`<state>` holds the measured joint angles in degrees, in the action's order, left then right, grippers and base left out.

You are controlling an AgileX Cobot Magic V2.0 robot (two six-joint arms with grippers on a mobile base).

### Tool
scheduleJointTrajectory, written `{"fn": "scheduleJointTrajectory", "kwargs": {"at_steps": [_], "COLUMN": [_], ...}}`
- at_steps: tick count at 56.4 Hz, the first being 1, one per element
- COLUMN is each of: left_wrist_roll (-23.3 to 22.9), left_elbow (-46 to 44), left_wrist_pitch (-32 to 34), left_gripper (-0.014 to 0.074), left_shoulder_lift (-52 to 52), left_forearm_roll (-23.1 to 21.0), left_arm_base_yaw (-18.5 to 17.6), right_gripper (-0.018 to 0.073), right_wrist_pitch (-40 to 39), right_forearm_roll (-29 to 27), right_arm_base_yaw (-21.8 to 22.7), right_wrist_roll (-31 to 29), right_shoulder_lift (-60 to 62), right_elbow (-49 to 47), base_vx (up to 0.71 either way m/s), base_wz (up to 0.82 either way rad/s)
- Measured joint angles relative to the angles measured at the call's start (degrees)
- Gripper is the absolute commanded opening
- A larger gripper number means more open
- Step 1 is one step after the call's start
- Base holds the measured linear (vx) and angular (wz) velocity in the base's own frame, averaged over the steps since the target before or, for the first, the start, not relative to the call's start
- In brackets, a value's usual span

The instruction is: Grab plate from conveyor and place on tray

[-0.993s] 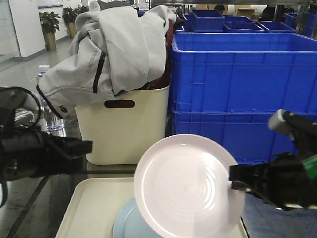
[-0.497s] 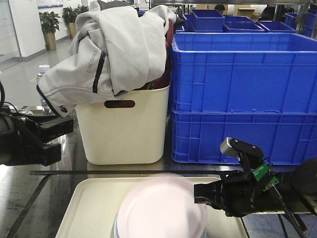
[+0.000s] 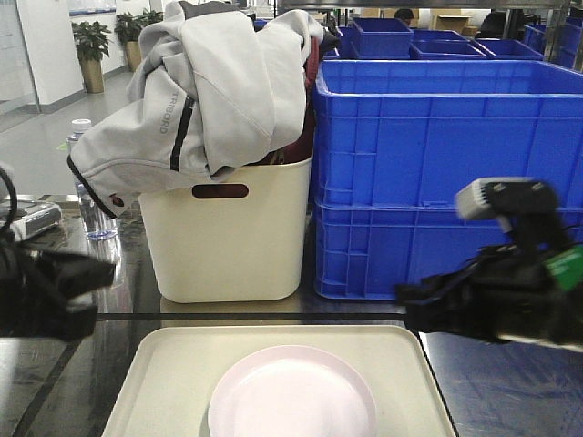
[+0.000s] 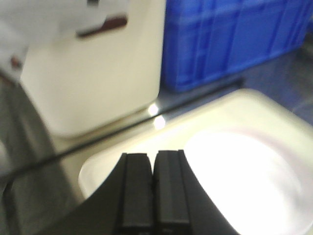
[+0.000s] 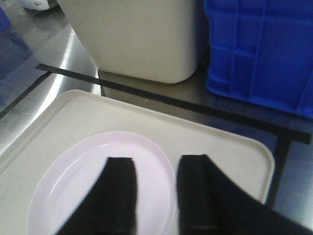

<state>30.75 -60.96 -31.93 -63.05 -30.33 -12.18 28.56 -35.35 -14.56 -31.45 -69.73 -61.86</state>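
A pale pink plate (image 3: 291, 396) lies flat on the cream tray (image 3: 173, 364) at the front of the steel table. My right gripper (image 5: 156, 164) is open and holds nothing. It hovers above the plate (image 5: 63, 181), with one finger over the plate and the other over the bare tray (image 5: 220, 147). From the front, the right gripper (image 3: 407, 307) hangs above the tray's right edge. My left gripper (image 4: 153, 161) is shut and empty, above the table, off to the left of the tray. From the front it (image 3: 102, 271) sits left of the tray. The conveyor is out of view.
Behind the tray stands a tall cream tub (image 3: 228, 241) with a grey jacket (image 3: 209, 91) draped over it. Stacked blue crates (image 3: 437, 155) are to its right. A water bottle (image 3: 88, 205) stands at the back left. A black strip (image 3: 273, 316) crosses the table behind the tray.
The pink plate, held tilted in my right gripper a second ago, now lies flat on the tray. The right gripper has let go, risen and drawn back to the right.
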Motion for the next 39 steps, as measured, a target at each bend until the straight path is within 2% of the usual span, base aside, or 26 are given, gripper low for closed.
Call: {"fn": "scheduleJointTrajectory", "kwargs": {"at_steps": [3,8,13,17,22,29,39], "left_wrist_roll": [-4.8,-11.1,-14.6,-15.8,-16.8,-18.6,-18.8], "left_elbow": [0.1,1.9,7.0,12.0,19.1,27.8,31.4], "left_wrist_pitch": [-3.2,-5.8,-5.8,-4.2,-1.1,4.0,5.2], "left_gripper": [0.0000,0.0000,0.0000,0.0000,0.0000,0.0000,0.0000], "left_shoulder_lift": [0.1,1.4,5.4,10.2,16.9,25.3,30.8], "left_forearm_roll": [6.3,13.8,17.9,18.9,19.0,19.0,19.0], "left_arm_base_yaw": [0.3,0.5,0.5,0.5,0.5,0.5,0.5], "right_gripper": [-0.0015,-0.0010,-0.0009,-0.0009,-0.0009,-0.0009,-0.0009], "right_wrist_pitch": [1.3,3.3,3.9,3.8,2.9,-1.3,-5.1], "right_forearm_roll": [5.6,15.7,23.7,28.5,31.5,32.4,32.5], "right_arm_base_yaw": [0.0,0.0,0.0,0.0,0.0,0.0,0.0], "right_wrist_roll": [3.8,10.6,16.4,19.9,21.4,22.2,22.5], "right_shoulder_lift": [3.7,10.1,16.4,21.7,27.4,32.9,34.1], "right_elbow": [-0.1,0.9,4.7,9.2,14.9,21.2,24.4], "base_vx": [0.00,0.00,0.00,0.00,0.00,0.00,0.00], "base_wz": [0.00,0.00,0.00,0.00,0.00,0.00,0.00]}}
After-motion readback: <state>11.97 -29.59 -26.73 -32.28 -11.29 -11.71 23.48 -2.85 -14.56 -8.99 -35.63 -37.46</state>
